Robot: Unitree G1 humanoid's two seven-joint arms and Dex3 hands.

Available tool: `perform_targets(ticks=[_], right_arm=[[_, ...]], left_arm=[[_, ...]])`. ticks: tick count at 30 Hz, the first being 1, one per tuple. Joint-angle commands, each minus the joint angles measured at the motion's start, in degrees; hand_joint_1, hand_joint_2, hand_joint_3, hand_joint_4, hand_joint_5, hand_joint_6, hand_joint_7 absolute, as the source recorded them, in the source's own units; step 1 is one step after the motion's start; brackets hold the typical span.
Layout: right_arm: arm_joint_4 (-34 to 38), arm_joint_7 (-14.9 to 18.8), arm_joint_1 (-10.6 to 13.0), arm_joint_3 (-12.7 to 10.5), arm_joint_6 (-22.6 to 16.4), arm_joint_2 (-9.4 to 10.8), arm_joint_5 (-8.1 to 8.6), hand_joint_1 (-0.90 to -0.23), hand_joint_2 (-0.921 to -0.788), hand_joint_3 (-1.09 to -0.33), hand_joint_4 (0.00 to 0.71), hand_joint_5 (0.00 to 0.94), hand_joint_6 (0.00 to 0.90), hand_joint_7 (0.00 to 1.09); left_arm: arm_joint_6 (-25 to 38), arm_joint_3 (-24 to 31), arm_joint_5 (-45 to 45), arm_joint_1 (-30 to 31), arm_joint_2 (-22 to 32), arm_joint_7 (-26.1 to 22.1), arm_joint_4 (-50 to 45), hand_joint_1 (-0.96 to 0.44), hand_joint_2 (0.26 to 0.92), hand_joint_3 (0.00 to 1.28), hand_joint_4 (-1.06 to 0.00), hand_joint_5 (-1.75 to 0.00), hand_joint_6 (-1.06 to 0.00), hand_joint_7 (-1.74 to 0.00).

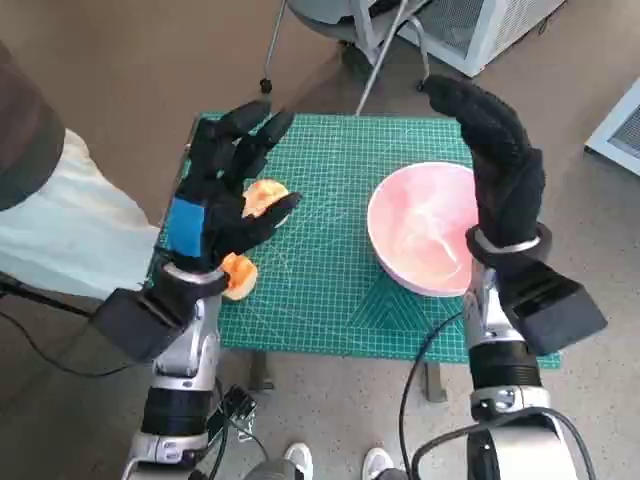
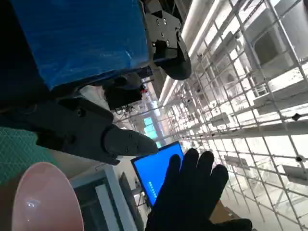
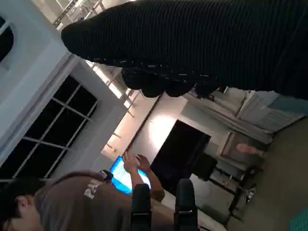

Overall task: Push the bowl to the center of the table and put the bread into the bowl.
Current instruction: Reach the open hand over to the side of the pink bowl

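A pink bowl sits on the right part of the green cutting mat; its rim also shows in the left wrist view as the pink bowl. Two orange pieces of bread lie at the mat's left side: one beside the left hand's fingers, another near the left wrist. My left hand is raised above the bread, fingers spread, holding nothing. My right hand is lifted upright over the bowl's right rim, fingers extended, empty; it appears as the gloved right hand in the left wrist view.
A person in a brown top and pale trousers sits close to the table's left edge; a person shows in the right wrist view. Chair legs stand beyond the far edge. Cables hang under the table's front.
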Motion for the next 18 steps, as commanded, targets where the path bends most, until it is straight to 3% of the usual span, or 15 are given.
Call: perform_targets(ticks=[1,8,18], right_arm=[[0.76,-0.23,0.62,-0.48,-0.29,-0.49,-0.36,-0.554,-0.921,-0.783,0.355,0.001,0.010,0.78],[0.56,-0.60,0.92,-0.87,-0.28,-0.91,-0.83,-0.550,-0.921,-0.787,0.355,0.001,0.005,0.77],[2.08,-0.11,1.45,-2.72,-0.92,-3.12,0.28,-0.564,-0.921,-0.784,0.351,0.000,0.005,0.77]], left_arm=[[-1.17,0.92,-1.39,-1.56,0.82,-0.81,1.49,-0.39,0.921,0.18,-0.38,-0.20,-0.18,-0.72],[-1.23,1.00,-2.07,-1.86,0.76,-1.24,1.95,-0.39,0.921,0.18,-0.39,-0.17,-0.20,-0.67],[-1.85,1.02,-1.99,-1.80,0.59,-1.66,2.75,-0.39,0.921,0.17,-0.40,-0.16,-0.22,-0.66]])
